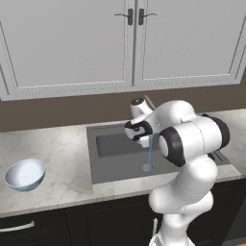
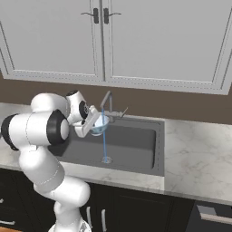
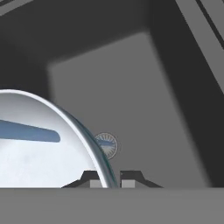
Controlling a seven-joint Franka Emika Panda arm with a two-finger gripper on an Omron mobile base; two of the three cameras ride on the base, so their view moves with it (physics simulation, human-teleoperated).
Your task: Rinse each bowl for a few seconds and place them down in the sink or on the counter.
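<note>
You are holding one pale blue bowl [image 2: 99,125] by its rim, the gripper [image 3: 109,179] clamped on it, whitish inside facing up under the faucet [image 2: 107,102]. Water [image 2: 104,145] is falling into the dark sink [image 2: 136,149] toward the drain [image 3: 106,145]. The second bowl [image 1: 25,174] is sitting upright on the counter [image 1: 57,158], left of the sink.

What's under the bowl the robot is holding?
Below the held bowl is the dark sink. A thin blue stream of water falls past it to the round drain. The pincer grips the bowl's rim. The bowl's underside cannot be seen.
</note>
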